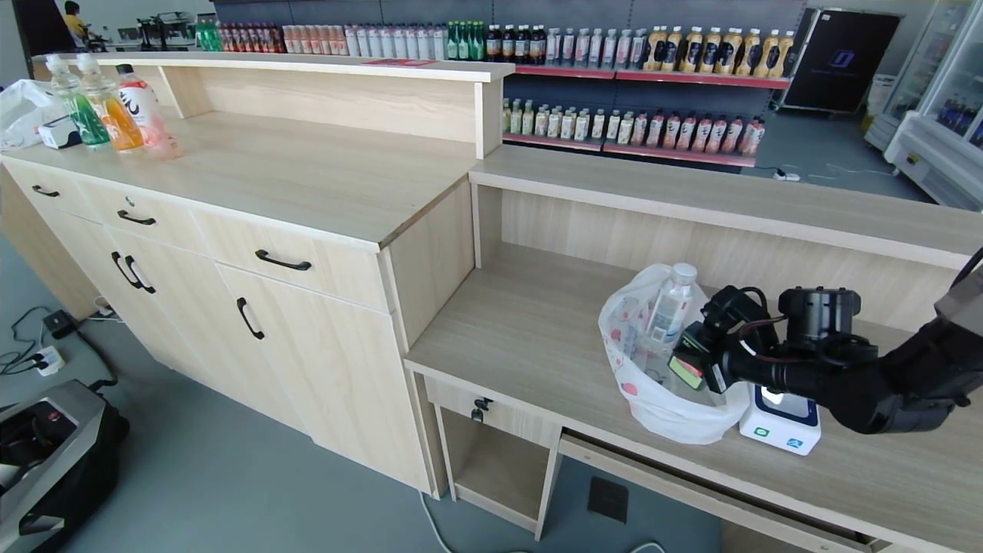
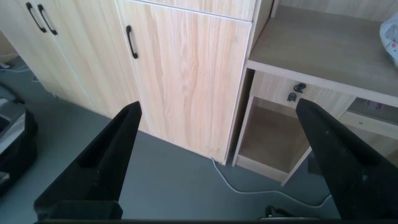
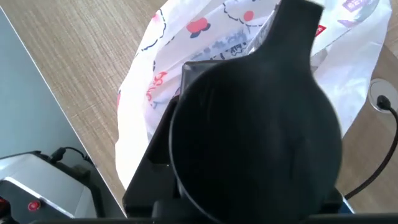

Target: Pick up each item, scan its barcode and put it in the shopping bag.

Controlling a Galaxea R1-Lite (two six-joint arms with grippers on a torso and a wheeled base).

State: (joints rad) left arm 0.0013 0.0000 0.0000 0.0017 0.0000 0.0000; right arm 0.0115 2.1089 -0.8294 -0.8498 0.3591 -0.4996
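With one bottle [image 1: 670, 303] already lying in the shopping bag [image 1: 653, 415] just beneath it, the right gripper [image 1: 691, 361] is hovering at the bag's mouth, an item in its grip, while three bottles [image 1: 107, 104] are waiting far off and the left gripper [image 2: 217, 106] is hanging wide and empty.

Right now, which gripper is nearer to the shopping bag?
Right. The right gripper is at the open mouth of the shopping bag; the left gripper hangs over the floor before the cabinet door, well away from the bag.
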